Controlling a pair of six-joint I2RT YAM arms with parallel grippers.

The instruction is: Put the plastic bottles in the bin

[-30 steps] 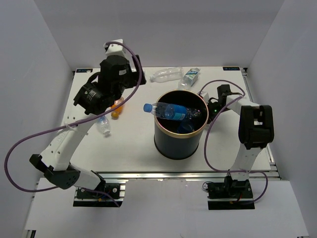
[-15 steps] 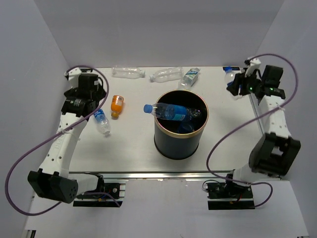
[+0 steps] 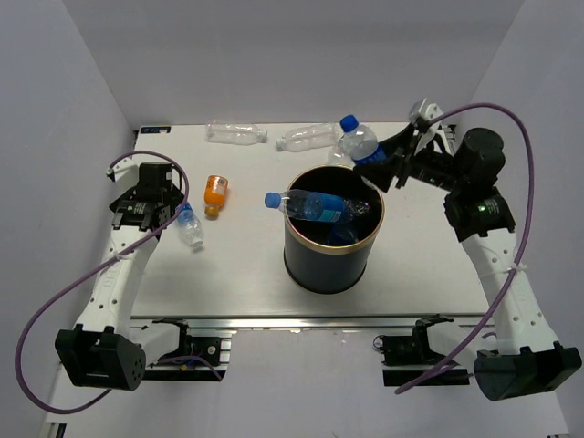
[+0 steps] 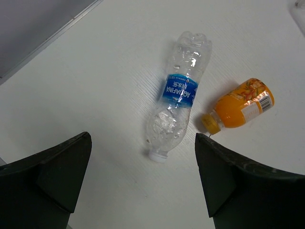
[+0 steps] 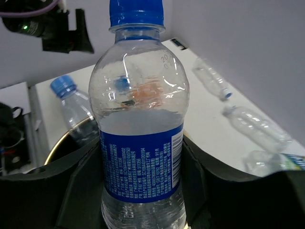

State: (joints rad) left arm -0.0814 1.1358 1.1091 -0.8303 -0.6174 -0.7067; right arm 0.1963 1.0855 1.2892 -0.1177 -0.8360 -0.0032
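My right gripper (image 3: 383, 167) is shut on a clear bottle with a blue cap and blue label (image 3: 361, 144) and holds it tilted over the far right rim of the bin (image 3: 377, 225); the right wrist view shows the jaws (image 5: 141, 164) clamped on its label (image 5: 140, 157). A blue-capped bottle (image 3: 315, 205) lies across the bin's mouth. My left gripper (image 3: 161, 217) is open and empty, above the table beside a clear blue-label bottle (image 4: 177, 112), whose cap is just ahead of the gripper (image 4: 142, 148). A short orange bottle (image 4: 240, 105) lies to its right.
Two clear bottles (image 3: 235, 133) (image 3: 306, 137) lie along the table's back edge. A green-white label bottle (image 3: 339, 153) is mostly hidden behind the held bottle. White walls close in the left, right and back.
My right arm took a bottle from the table just right of the bin and carried it up over the bin's rim. My left arm came down and to the left, beside the blue-label bottle.
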